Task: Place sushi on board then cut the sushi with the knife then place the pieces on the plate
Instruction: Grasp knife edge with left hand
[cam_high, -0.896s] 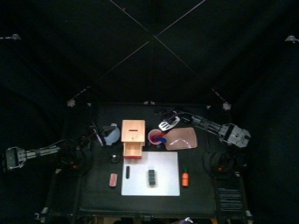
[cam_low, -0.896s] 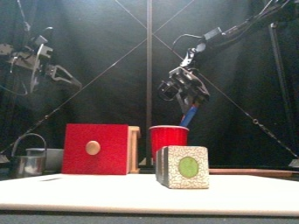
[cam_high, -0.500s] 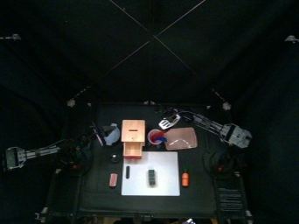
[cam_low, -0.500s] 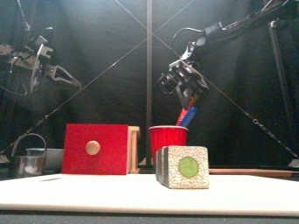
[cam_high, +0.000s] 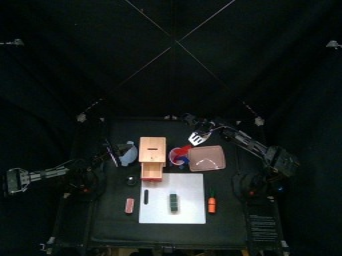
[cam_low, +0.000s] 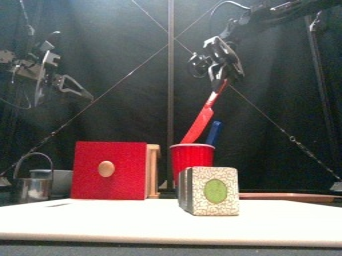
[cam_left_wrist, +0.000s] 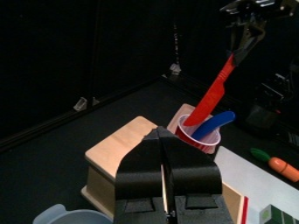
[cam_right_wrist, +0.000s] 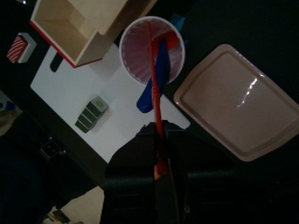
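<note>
My right gripper hangs high over the red cup and is shut on the handle of the red knife. The knife slants down, its tip at the cup's rim. The blue knife stays in the cup. The dark green sushi roll stands on the white cutting board; its green-centred end faces the front. The pink tray lies right of the cup. My left gripper rests shut and empty, left of the wooden box.
A metal can stands at the left by the box. A red striped toy lies left of the board, and an orange carrot toy lies to its right. A blue-grey bowl sits under the left arm.
My right gripper has risen with the red knife, drawing it up out of the red cup. The blue knife stays in the cup. The left arm has not moved.
</note>
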